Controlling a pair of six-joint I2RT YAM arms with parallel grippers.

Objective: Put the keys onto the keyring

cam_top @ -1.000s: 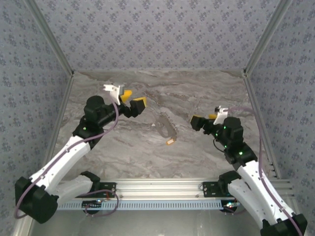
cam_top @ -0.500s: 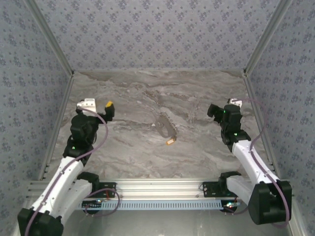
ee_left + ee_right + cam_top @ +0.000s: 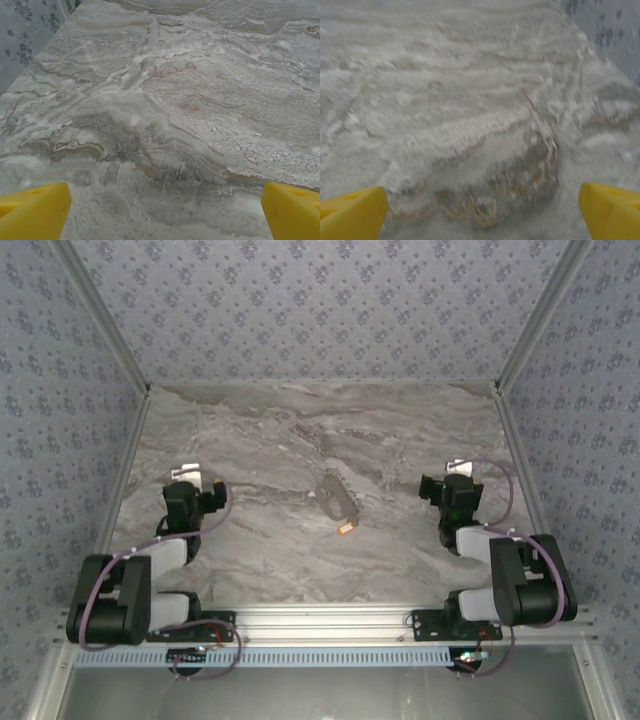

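Observation:
The grey oval keyring (image 3: 338, 496) lies flat on the marble table near the middle. A tiny brass key (image 3: 347, 528) rests at the loop's near end; whether it hangs on the loop I cannot tell. My left gripper (image 3: 205, 492) sits folded back at the left, well away from the ring. Its yellow fingertips (image 3: 35, 210) stand wide apart over bare marble. My right gripper (image 3: 436, 490) is folded back at the right, its yellow fingertips (image 3: 612, 212) also spread wide with nothing between them.
Patterned walls close the table on the left, back and right. An aluminium rail (image 3: 330, 620) carrying both arm bases runs along the near edge. The left wall (image 3: 30, 30) shows in the left wrist view's corner.
Both arms have pulled back from the middle toward their bases and folded up. The keyring and key have stayed in place.

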